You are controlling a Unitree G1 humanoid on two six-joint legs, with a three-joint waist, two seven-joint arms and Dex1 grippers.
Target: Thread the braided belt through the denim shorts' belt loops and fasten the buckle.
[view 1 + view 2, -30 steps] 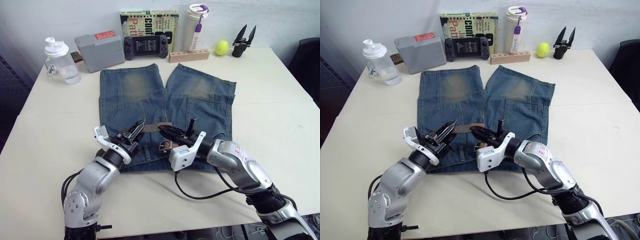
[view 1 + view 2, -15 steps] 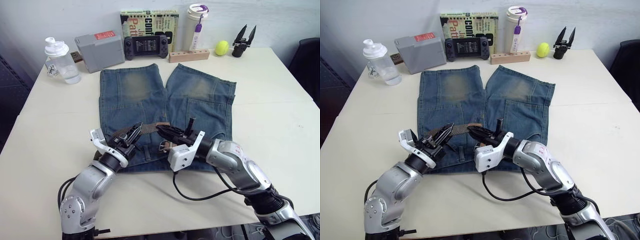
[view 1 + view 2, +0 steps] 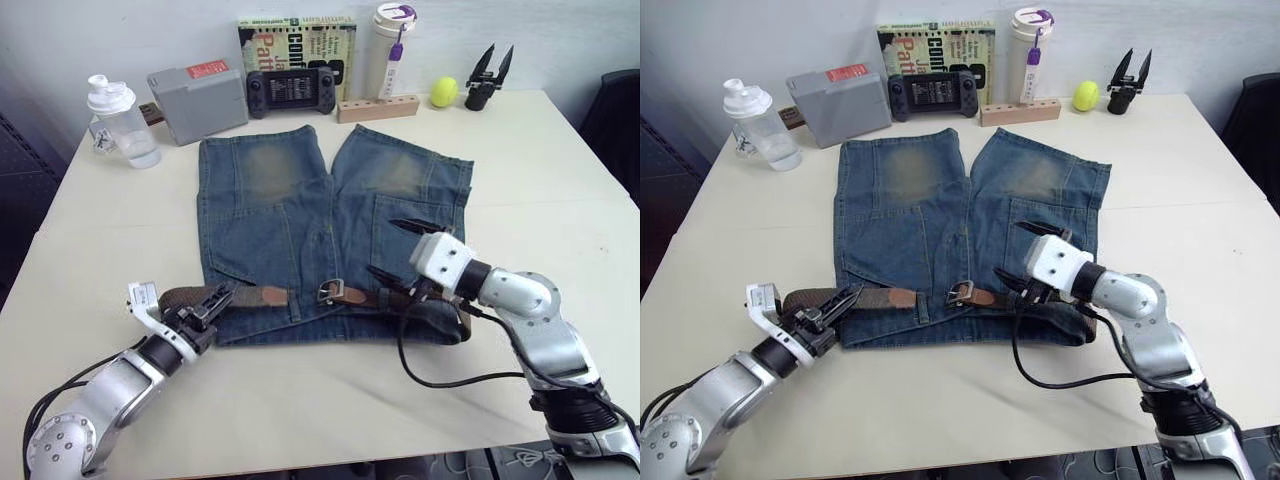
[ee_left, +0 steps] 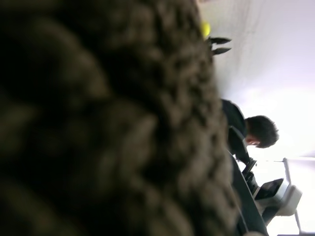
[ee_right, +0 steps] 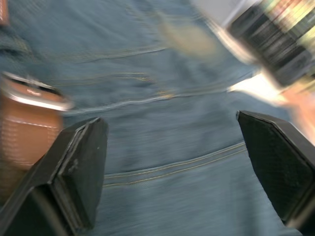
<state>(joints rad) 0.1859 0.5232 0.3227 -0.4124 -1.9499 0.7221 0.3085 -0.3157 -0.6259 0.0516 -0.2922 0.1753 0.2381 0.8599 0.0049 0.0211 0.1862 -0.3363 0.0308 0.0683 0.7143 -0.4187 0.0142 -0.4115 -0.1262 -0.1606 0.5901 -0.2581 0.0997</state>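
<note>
We are pinching the braided belt (image 3: pixel 240 296) with our left fingers (image 3: pixel 205 303) at the left edge of the denim shorts (image 3: pixel 300 215), along whose waistband it is lying. Our right fingers (image 3: pixel 398 255) are hovering spread beside the buckle (image 3: pixel 331 291).
</note>
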